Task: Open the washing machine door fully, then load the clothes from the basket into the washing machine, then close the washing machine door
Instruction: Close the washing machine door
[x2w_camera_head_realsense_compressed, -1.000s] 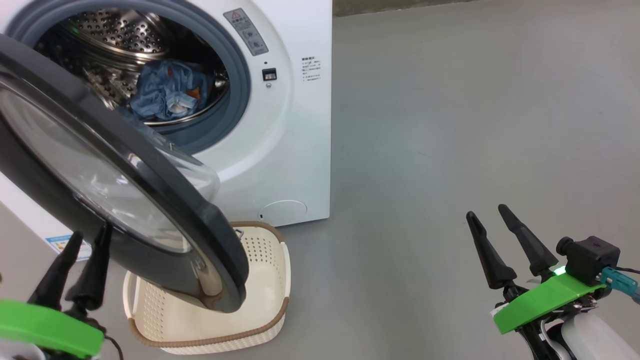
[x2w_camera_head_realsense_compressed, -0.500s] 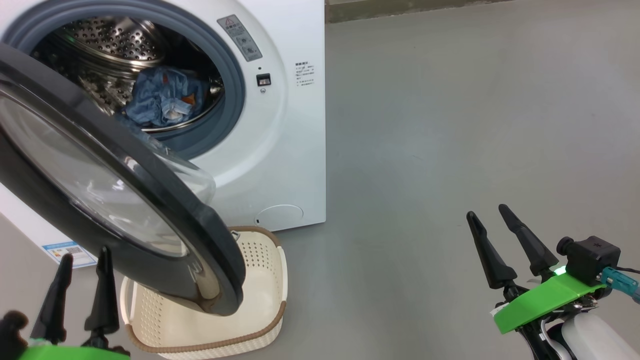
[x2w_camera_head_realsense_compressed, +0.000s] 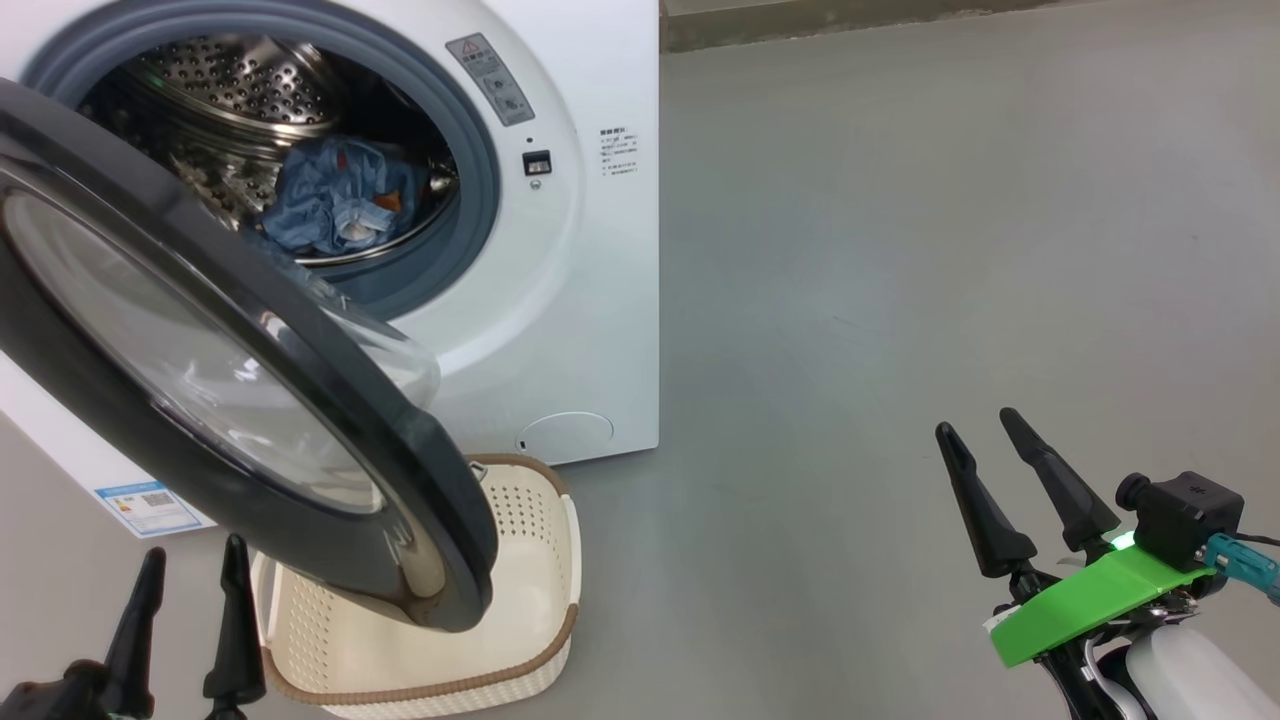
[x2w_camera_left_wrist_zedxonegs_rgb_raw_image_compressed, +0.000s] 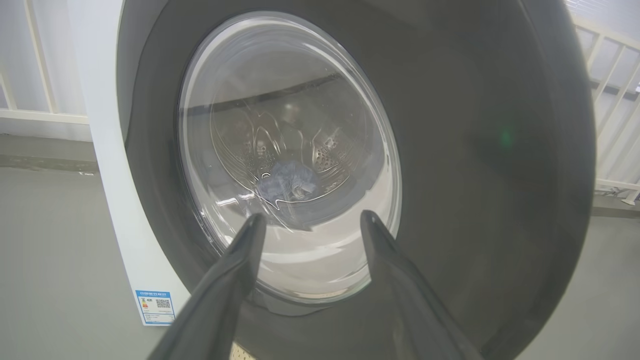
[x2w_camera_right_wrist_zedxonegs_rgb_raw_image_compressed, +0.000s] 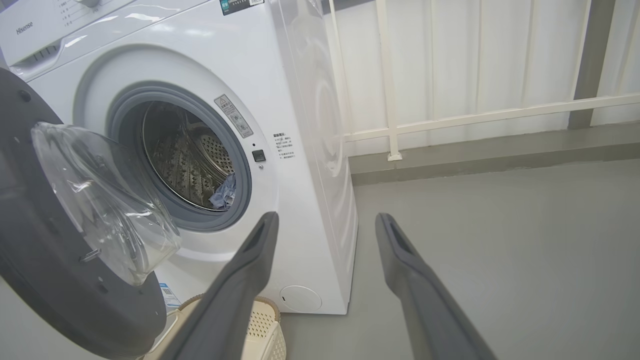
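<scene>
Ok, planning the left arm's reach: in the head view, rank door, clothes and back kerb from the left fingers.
1. washing machine door, just ahead of the left fingers.
2. clothes, inside the drum.
3. kerb, farthest back, top of view.

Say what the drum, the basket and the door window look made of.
Drum: shiny metal, likely stainless steel; it reflects light and is punched with holes. Basket: matte cream plastic, perforated, with a brown woven-look rim. Door window: clear and glossy, glass or hard plastic; the clothes show through it.
</scene>
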